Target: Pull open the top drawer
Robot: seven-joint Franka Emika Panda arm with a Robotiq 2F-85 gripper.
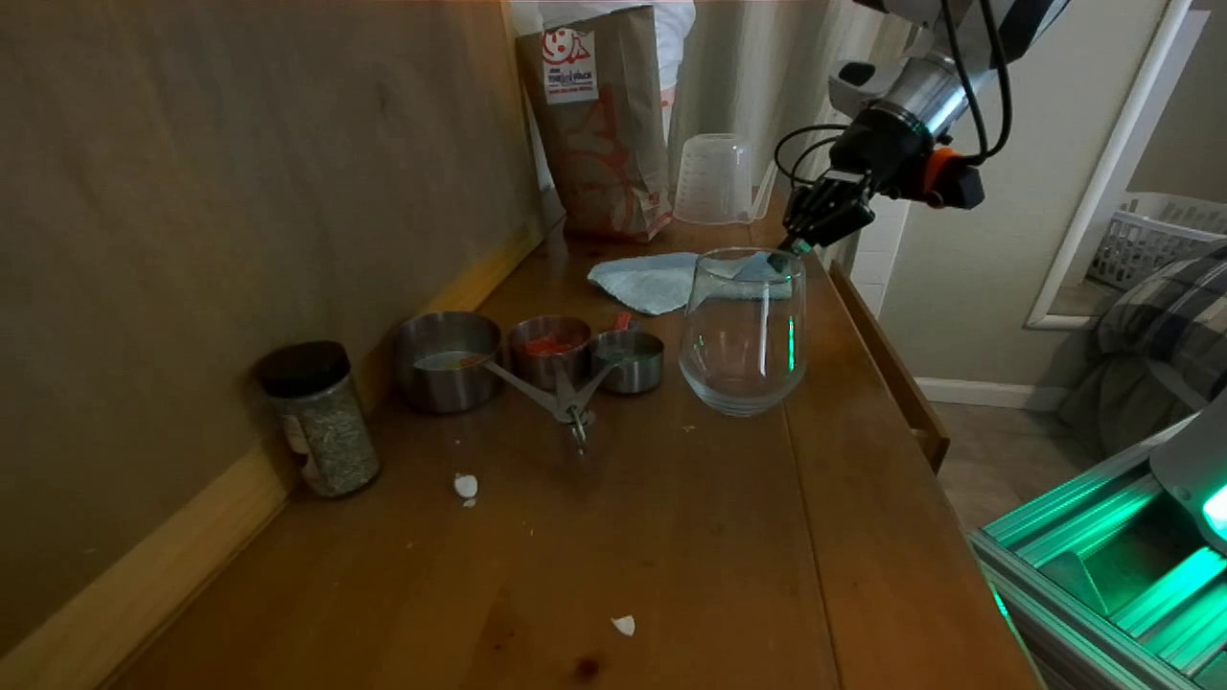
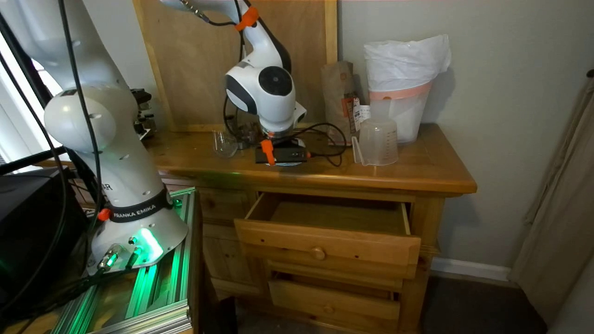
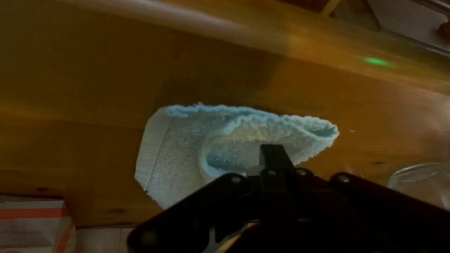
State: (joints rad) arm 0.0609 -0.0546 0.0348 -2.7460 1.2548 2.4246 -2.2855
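Gripper is positioned over a folded pale blue cloth on top of the dresser; its fingers appear pressed together. Contact with the cloth cannot be determined. Top drawer stands pulled out from the dresser front, round knob facing outward. Lower drawer is also out, less far. Glass stands upright near the cloth; metal measuring cups sit near the glass.

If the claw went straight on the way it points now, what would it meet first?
Most likely the pale blue cloth, seen beyond the claw in the wrist view; any gap between them is unclear.
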